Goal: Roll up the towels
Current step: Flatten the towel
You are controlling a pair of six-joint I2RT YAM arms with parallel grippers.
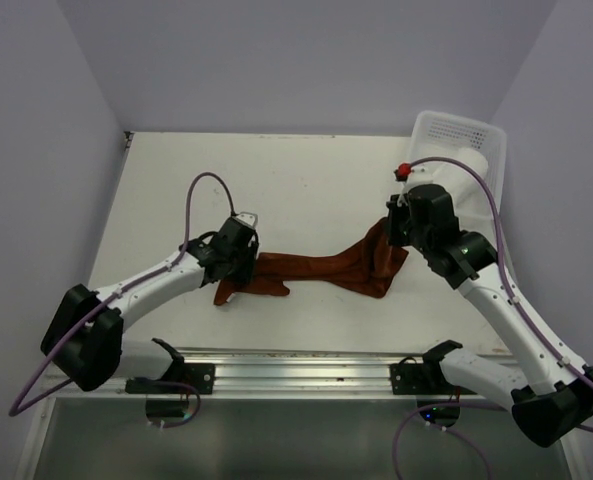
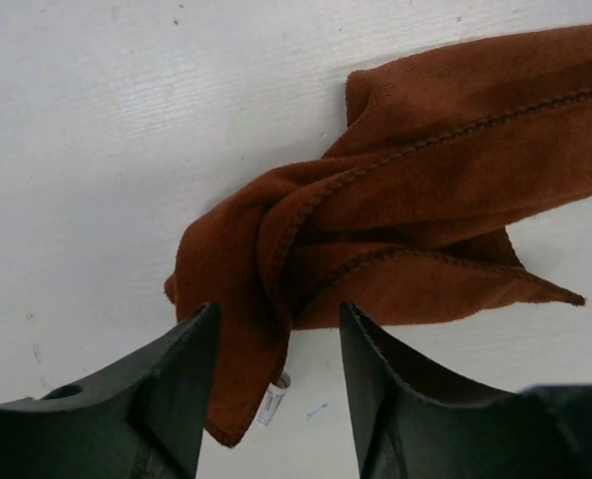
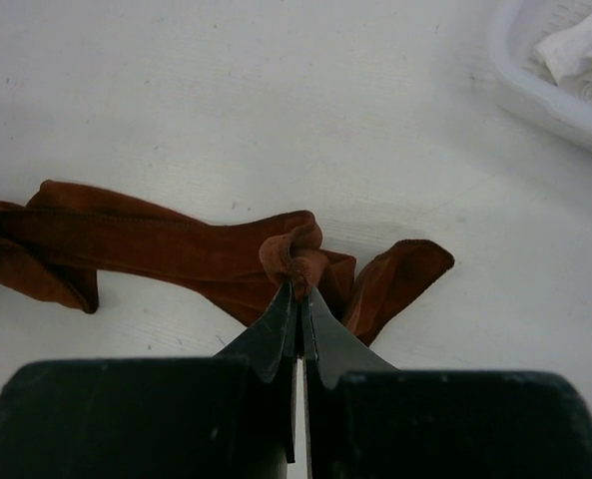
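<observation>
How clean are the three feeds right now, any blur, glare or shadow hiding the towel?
Top external: even soft light, towel clear, faint shadows only. Left wrist: towel stitching sharp; left gripper dark and soft-edged. Right wrist: right gripper a black mass along the bottom; white basket at upper right nearly washed out.

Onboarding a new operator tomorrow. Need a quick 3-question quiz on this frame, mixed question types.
1. True or false: the right claw is pinching a fold of the brown towel.
2. Multiple choice: the left claw is A) open, B) shut on the towel, C) out of view.
3. Fill in: the white basket sits at the far ____ corner of the table.
Key: 1 true; 2 A; 3 right.
</observation>
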